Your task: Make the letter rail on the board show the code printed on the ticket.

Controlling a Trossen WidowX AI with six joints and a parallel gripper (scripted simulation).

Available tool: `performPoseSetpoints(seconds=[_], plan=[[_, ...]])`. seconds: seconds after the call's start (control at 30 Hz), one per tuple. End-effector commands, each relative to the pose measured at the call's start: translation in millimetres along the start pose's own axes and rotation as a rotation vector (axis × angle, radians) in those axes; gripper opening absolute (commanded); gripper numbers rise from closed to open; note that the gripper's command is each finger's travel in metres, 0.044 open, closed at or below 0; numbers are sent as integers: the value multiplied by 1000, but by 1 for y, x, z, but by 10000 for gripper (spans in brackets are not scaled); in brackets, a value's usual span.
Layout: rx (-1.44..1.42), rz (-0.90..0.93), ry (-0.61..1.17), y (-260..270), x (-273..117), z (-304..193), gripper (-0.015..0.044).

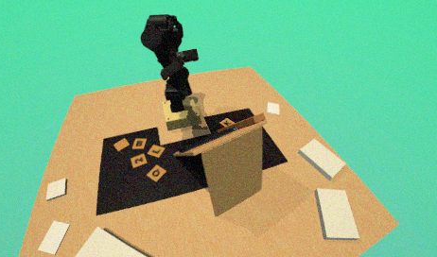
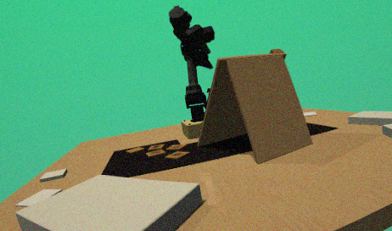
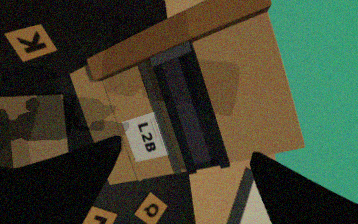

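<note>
My gripper (image 3: 186, 150) is open and empty, above the leaning board (image 1: 234, 170) (image 2: 267, 102) (image 3: 275, 100). The ticket (image 3: 146, 136) reads L2B. Beside it the dark rail (image 3: 190, 115) holds no tiles; a grey block closes its end near the brown bar, and the opposite end is open. On the black mat (image 1: 120, 194) lie tiles B (image 1: 139, 143), L (image 1: 156, 151) (image 3: 101, 217), 2 (image 1: 138, 161) and Q (image 1: 156, 173) (image 3: 151, 208), with another tile (image 1: 121, 145) whose face is unreadable. Tile K (image 1: 227, 123) (image 3: 31, 42) lies apart, behind the board in the top view.
A brown bar (image 1: 246, 122) (image 3: 180, 37) stands up along one side of the board. Pale slabs (image 1: 322, 158) (image 1: 337, 214) lie on the right of the counter. Smaller pale pieces (image 1: 56, 189) (image 1: 54, 237) lie left, and a large slab (image 1: 109, 246) (image 2: 110, 195) at the front.
</note>
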State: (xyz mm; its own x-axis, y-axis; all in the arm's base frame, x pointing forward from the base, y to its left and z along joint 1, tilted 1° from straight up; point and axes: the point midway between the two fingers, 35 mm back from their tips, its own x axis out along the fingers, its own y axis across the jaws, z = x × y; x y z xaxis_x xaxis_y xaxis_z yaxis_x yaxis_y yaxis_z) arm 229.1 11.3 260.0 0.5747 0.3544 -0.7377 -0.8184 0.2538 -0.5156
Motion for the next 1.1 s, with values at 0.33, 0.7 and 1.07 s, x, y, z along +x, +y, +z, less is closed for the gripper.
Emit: performPoseSetpoints(seconds=[0.33,0.7,1.07], plan=[[-305,83,-73,-20,-11,15,440],[-306,86,-69,-26,-22,0,440],[-306,84,-70,-30,-30,-9,440]])
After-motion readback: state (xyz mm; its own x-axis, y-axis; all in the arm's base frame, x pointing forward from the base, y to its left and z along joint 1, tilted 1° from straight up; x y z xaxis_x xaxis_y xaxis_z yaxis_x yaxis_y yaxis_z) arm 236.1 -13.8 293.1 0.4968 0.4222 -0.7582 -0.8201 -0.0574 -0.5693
